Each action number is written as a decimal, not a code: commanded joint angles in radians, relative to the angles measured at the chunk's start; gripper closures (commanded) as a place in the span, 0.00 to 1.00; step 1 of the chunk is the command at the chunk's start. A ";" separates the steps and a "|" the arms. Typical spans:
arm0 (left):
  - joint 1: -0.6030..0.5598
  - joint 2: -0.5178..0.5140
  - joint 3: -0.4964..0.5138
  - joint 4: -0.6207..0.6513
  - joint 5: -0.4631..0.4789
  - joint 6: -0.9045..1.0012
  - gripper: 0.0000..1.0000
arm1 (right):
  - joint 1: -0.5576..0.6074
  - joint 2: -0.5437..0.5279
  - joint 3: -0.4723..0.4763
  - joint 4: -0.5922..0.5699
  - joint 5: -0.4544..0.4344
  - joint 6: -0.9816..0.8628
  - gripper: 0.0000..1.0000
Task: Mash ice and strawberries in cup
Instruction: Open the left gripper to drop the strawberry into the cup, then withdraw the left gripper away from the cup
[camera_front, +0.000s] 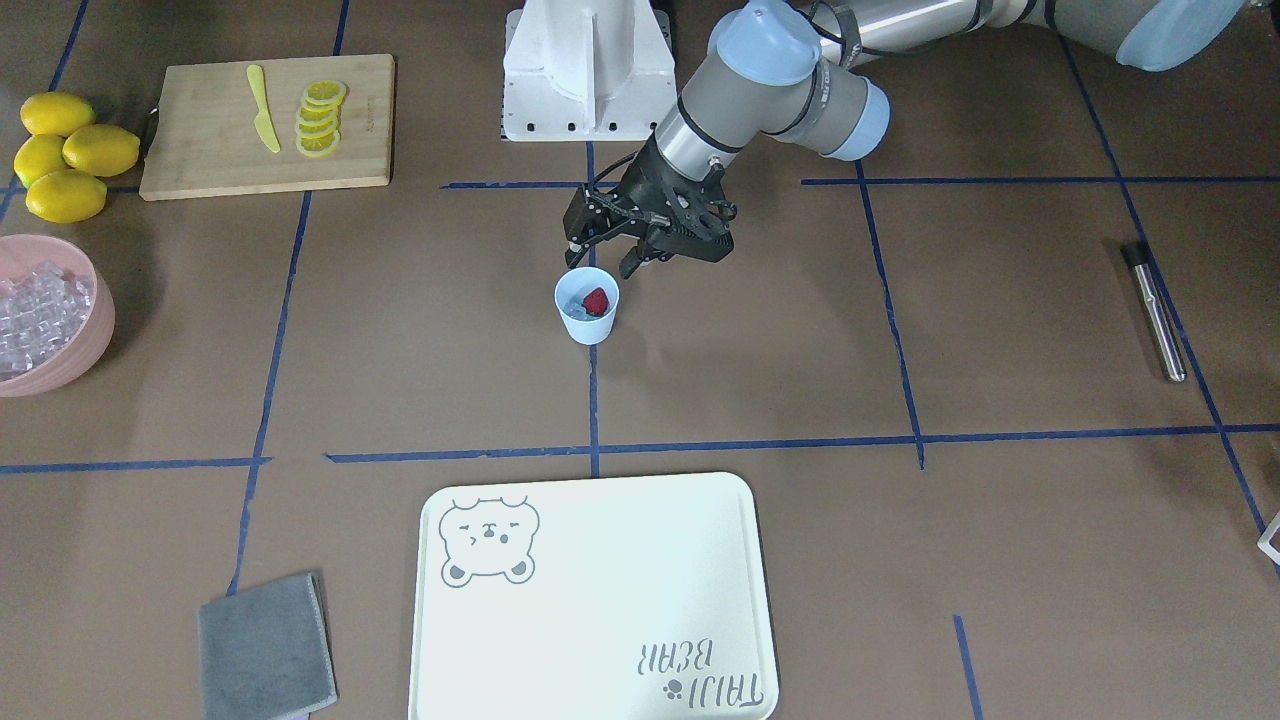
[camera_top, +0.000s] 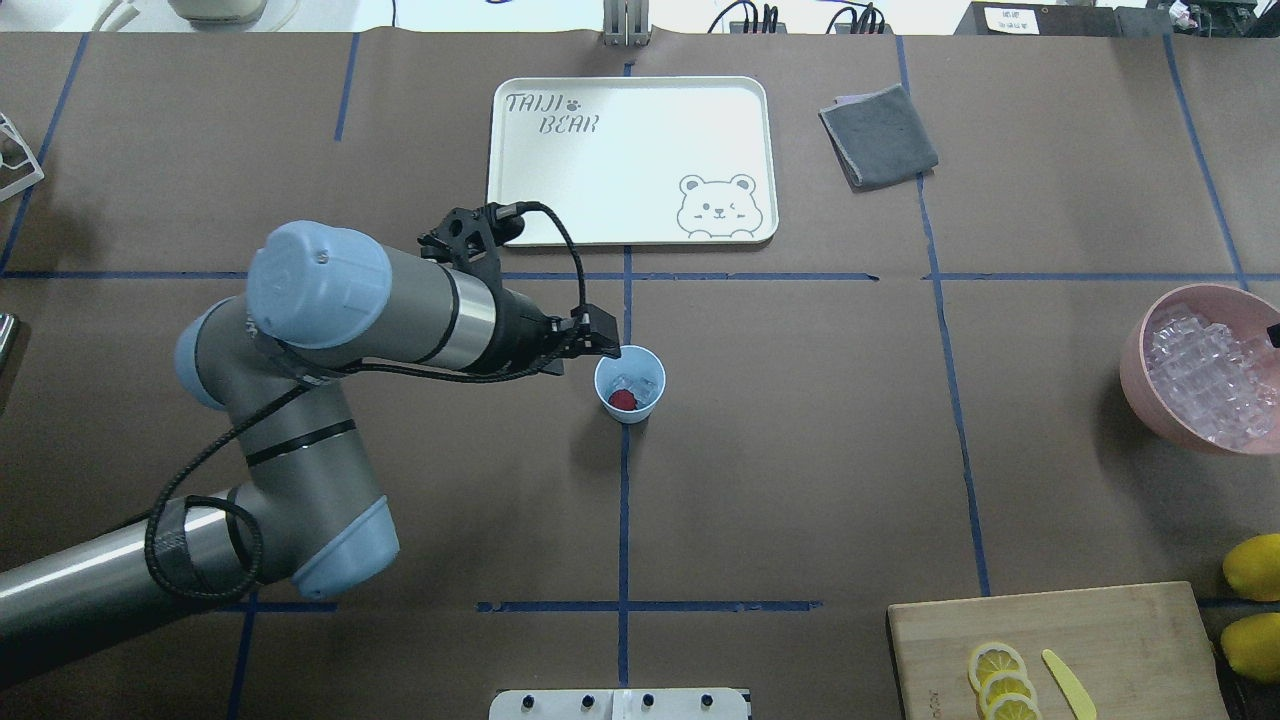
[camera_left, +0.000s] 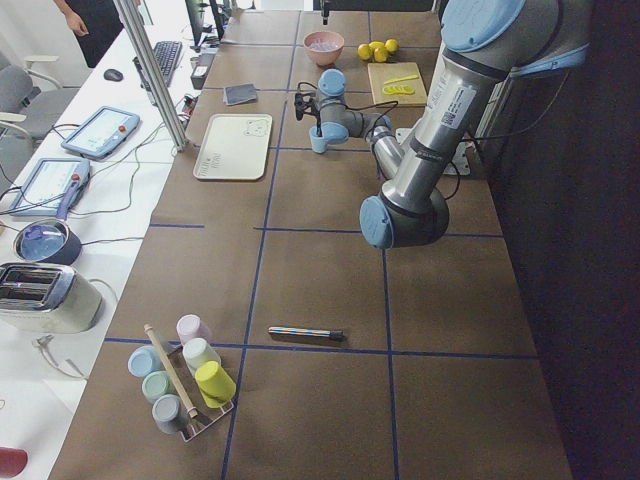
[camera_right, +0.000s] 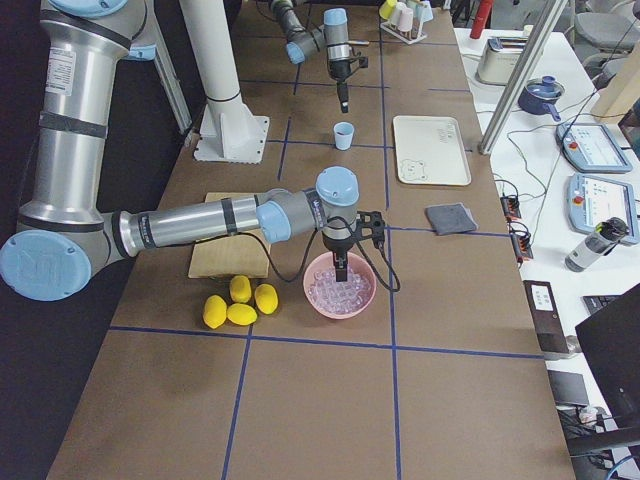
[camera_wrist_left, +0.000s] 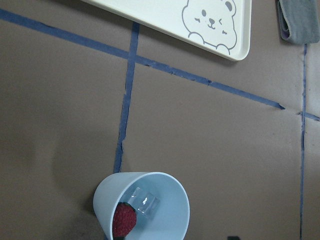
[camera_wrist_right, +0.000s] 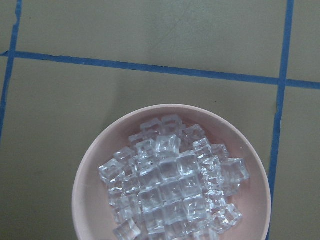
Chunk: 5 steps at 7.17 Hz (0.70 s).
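The pale blue cup (camera_front: 588, 328) stands upright mid-table; it also shows in the overhead view (camera_top: 652, 372) and the left wrist view (camera_wrist_left: 167, 212). Inside lie a red strawberry (camera_front: 596, 301) (camera_top: 622, 400) (camera_wrist_left: 123, 220) and clear ice cubes (camera_top: 632, 380) (camera_wrist_left: 143, 202). My left gripper (camera_front: 604, 258) (camera_top: 600, 345) is open and empty, hovering just beside and above the cup's rim on the robot's side. My right gripper (camera_right: 342, 268) hangs over the pink bowl; it is open.
The pink bowl (camera_front: 75, 345) (camera_wrist_right: 90, 170) holds several ice cubes. A metal rod (camera_front: 1155, 310), a white bear tray (camera_front: 600, 610), a grey cloth (camera_front: 265, 645), a cutting board (camera_front: 200, 150) with lemon slices and a knife, and lemons (camera_front: 65, 150) lie around.
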<state>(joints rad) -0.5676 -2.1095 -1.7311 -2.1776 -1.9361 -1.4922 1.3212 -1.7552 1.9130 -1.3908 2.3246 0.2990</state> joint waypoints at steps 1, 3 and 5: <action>-0.160 0.147 -0.048 0.001 -0.186 0.166 0.27 | 0.061 0.020 -0.058 -0.023 -0.002 -0.120 0.00; -0.314 0.385 -0.073 0.001 -0.303 0.499 0.27 | 0.114 0.057 -0.063 -0.134 -0.007 -0.246 0.00; -0.461 0.549 -0.052 0.002 -0.339 0.819 0.28 | 0.151 0.056 -0.080 -0.149 -0.016 -0.311 0.00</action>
<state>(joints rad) -0.9385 -1.6624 -1.7950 -2.1763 -2.2525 -0.8690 1.4496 -1.7004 1.8458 -1.5269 2.3146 0.0315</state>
